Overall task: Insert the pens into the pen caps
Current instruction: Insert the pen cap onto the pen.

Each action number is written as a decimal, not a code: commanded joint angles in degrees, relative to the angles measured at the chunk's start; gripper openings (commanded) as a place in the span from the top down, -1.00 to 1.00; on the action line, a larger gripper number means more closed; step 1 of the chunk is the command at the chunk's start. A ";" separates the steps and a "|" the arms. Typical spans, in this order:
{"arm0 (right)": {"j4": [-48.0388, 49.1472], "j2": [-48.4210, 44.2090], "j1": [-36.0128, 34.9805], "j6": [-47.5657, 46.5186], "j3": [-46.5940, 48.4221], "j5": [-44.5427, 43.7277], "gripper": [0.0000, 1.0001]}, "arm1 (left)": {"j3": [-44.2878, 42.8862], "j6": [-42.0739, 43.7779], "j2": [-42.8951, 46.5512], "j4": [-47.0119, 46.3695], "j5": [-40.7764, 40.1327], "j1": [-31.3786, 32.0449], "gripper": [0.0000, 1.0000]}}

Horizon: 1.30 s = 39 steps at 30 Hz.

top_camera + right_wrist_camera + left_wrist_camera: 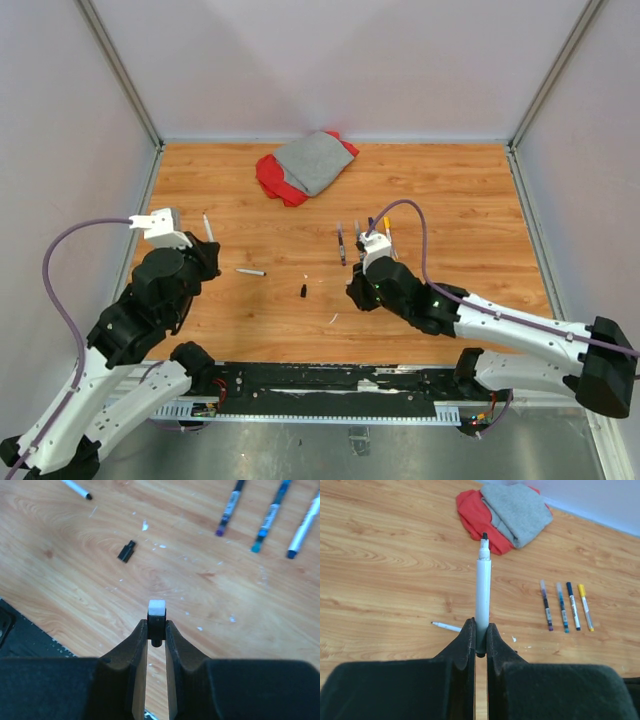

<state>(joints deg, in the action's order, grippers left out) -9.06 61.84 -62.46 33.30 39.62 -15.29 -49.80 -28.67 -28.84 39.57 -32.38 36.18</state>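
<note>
Well inside edges of wooden table (470,200): left gripper (480,632) clamped grey-barrelled marker pen (483,590), right gripper (156,630) pinched white-topped black object (156,622).

1. Robot-lab test cell: wood-grain table (250,330), walled by plain pale panels (60,120) on metal posts (120,70), beyond the left gripper (209,250).
2. Black mounting rail (320,378) behind it, at the table's near edge; purple cable (58,262) looping off its wrist.

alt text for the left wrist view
The left gripper is shut on a white pen, its dark tip uncapped. On the wooden table beyond lie four pens side by side, one loose pen and red and grey cloths.
</note>
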 commanded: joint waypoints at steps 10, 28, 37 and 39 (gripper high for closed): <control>-0.41 -11.55 16.67 -8.02 -7.68 12.57 0.93 | 5.87 1.18 -4.74 -20.01 11.29 -0.41 0.99; 0.67 -19.54 17.62 -10.05 -10.33 12.76 0.99 | 23.27 8.60 -19.18 -59.19 15.60 15.93 0.99; 3.77 -28.38 17.58 -3.94 -14.13 0.32 0.99 | 24.62 13.54 -31.53 -80.71 20.18 19.92 0.99; 6.48 -29.39 17.72 -2.99 -15.13 -1.89 0.99 | 26.23 13.74 -33.42 -84.54 20.42 20.26 0.99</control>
<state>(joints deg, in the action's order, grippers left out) -7.77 34.94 -45.71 27.27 26.37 -10.20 -26.13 -17.76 -59.48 -30.61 -13.17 55.37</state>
